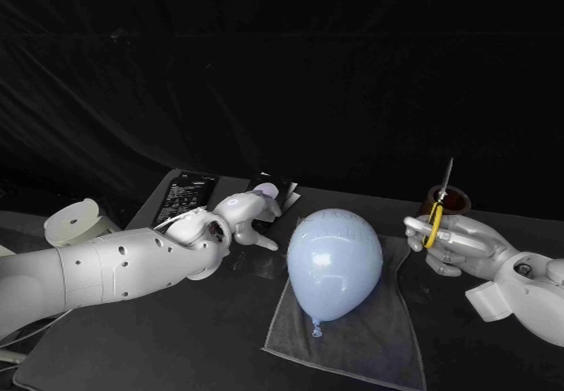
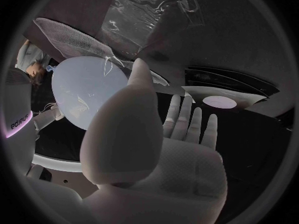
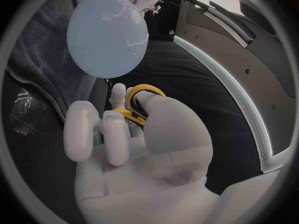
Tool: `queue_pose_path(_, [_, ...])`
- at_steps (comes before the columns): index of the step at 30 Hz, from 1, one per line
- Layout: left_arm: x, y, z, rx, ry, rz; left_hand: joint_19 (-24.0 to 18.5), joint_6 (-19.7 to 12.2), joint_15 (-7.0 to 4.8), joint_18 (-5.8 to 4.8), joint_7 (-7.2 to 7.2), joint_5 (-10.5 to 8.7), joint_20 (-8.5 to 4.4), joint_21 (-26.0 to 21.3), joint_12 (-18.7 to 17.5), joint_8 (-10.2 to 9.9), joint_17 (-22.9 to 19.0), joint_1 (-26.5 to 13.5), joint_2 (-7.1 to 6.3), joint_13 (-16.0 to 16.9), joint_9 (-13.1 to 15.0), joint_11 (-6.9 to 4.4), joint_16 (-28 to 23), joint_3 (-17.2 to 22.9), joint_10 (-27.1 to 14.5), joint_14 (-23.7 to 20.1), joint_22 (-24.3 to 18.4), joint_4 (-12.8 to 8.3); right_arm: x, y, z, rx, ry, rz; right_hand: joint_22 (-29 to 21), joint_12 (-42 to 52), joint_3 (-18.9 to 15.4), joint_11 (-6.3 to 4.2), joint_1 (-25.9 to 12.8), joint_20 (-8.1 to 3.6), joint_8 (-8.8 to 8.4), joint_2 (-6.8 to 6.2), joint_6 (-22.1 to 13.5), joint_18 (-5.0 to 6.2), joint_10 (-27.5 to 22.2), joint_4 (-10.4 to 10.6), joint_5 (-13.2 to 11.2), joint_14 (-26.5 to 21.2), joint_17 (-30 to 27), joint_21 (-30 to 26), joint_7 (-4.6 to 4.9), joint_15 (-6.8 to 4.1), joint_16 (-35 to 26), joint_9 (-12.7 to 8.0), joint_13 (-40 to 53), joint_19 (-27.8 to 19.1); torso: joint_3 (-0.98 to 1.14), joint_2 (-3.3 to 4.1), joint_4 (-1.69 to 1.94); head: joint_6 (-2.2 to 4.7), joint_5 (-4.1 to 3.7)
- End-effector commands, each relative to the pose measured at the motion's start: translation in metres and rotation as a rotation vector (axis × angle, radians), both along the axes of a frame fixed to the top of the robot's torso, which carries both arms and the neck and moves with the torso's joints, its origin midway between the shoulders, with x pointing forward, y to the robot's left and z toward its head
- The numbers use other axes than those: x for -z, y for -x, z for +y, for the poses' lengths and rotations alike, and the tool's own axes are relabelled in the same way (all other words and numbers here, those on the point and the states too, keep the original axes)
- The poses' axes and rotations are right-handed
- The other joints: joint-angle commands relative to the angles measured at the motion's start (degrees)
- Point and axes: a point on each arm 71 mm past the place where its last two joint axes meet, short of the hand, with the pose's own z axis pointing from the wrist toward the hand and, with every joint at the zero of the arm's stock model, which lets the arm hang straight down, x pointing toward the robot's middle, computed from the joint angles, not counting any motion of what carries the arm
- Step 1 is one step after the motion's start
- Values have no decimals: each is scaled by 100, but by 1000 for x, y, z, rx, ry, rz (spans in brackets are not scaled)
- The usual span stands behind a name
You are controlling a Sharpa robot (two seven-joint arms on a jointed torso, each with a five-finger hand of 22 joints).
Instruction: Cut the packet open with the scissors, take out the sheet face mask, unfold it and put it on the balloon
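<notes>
A pale blue balloon (image 1: 335, 261) (image 2: 87, 92) (image 3: 107, 32) lies on a grey towel (image 1: 353, 346) in the middle of the table. To its right my right hand (image 1: 456, 243) (image 3: 134, 139) grips yellow-handled scissors (image 1: 436, 220) (image 3: 144, 103), blades pointing up. Behind the balloon on the left lies a dark packet (image 1: 270, 191) (image 2: 219, 102) with a pale round mark. My left hand (image 1: 241, 216) (image 2: 156, 144) reaches toward it with fingers spread and nothing in it; whether it touches the packet I cannot tell.
A second dark flat piece with white print (image 1: 182, 197) lies left of the packet. A brown roll of tape (image 1: 454, 198) stands behind the scissors. Crinkled clear film (image 2: 149, 10) (image 3: 25, 114) lies on the table beyond the towel's edge.
</notes>
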Motion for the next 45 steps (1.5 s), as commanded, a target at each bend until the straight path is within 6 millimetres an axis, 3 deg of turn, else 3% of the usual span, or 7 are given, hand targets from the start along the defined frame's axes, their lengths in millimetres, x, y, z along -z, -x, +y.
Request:
queue_pose_path(1, [-1, -3, 2, -40, 7, -16, 220, 89, 70, 101, 229, 11, 4, 83, -80, -43, 36, 53, 31, 8, -8, 38, 106, 157, 97, 289, 28, -1, 0, 0, 1, -10, -1, -7, 535, 6727, 37, -906, 49, 1, 6, 63, 18, 38, 2400, -13, -15, 571, 1354, -16, -42, -38, 21, 5, 1506, -42, 0, -1, -3, -2, 1])
queue_pose_path(5, [-2, -8, 4, -69, 9, -15, 524, 147, -9, 164, 90, 9, 4, 166, -258, -109, 24, 104, 53, 3, -17, -67, 20, 248, 118, 386, 50, -3, 0, 0, 1, -11, -1, -6, 541, 6727, 38, -906, 49, 1, 4, 63, 20, 36, 2400, -14, -15, 572, 1356, -8, -42, -39, 22, 6, 1506, -37, -4, -1, -1, -4, -2])
queue_pose_path(7, [-1, -10, 4, -82, 8, -11, 604, 83, -54, 169, 22, 10, 11, 170, -415, -191, 13, 115, 39, -13, -40, -132, -47, 232, -96, 381, 46, -1, 0, 0, 1, -12, -1, -6, 541, 6727, 38, -906, 49, 1, 4, 63, 20, 36, 2400, -14, -15, 572, 1356, -8, -42, -39, 22, 6, 1506, -37, -3, -4, 4, -4, -2])
queue_pose_path(14, [0, -20, 5, -121, 10, -2, 371, -474, 68, -50, -85, 13, 27, -20, -891, -676, -50, 146, -47, -71, -168, -259, -376, 113, -889, 93, -7, -5, 0, 0, 3, -15, -1, -4, 539, 6727, 40, -907, 51, 1, 3, 64, 21, 37, 2400, -16, -15, 571, 1351, -12, -43, -39, 20, 6, 1506, -40, -6, 2, -4, -4, 6])
queue_pose_path(21, [0, -26, 4, -140, 10, 0, 222, -588, 16, -54, 67, 14, 31, -131, -1077, -809, -82, 165, -78, -83, -190, -106, -599, 92, -1189, -161, -14, 3, 1, 0, 3, -16, -1, -3, 539, 6727, 40, -907, 51, 1, 3, 64, 21, 37, 2400, -16, -15, 571, 1351, -12, -43, -39, 20, 6, 1506, -40, 1, 1, -2, -12, 3])
queue_pose_path(37, [5, -32, 6, -189, -32, 42, 411, -461, 52, 35, 223, 13, -11, -110, -1145, -795, -68, 260, -57, -76, -162, 27, -658, 417, -1155, -136, 14, 1, 1, 0, 3, -19, -2, 0, 535, 6727, 46, -908, 56, 0, -3, 68, 26, 38, 2400, -22, -15, 570, 1349, -19, -44, -39, 20, 8, 1506, -43, -1, -2, 0, -21, -9])
queue_pose_path(45, [6, -32, 6, -195, -42, 60, 722, -201, 95, 202, 284, 11, -28, -38, -1127, -703, 9, 304, 26, -52, -107, 97, -508, 755, -849, 309, 45, -1, 2, 0, 3, -19, -2, 0, 538, 6727, 49, -908, 58, 0, -5, 71, 28, 38, 2400, -25, -15, 571, 1354, -16, -45, -40, 21, 8, 1506, -41, -1, -2, 4, -27, -7])
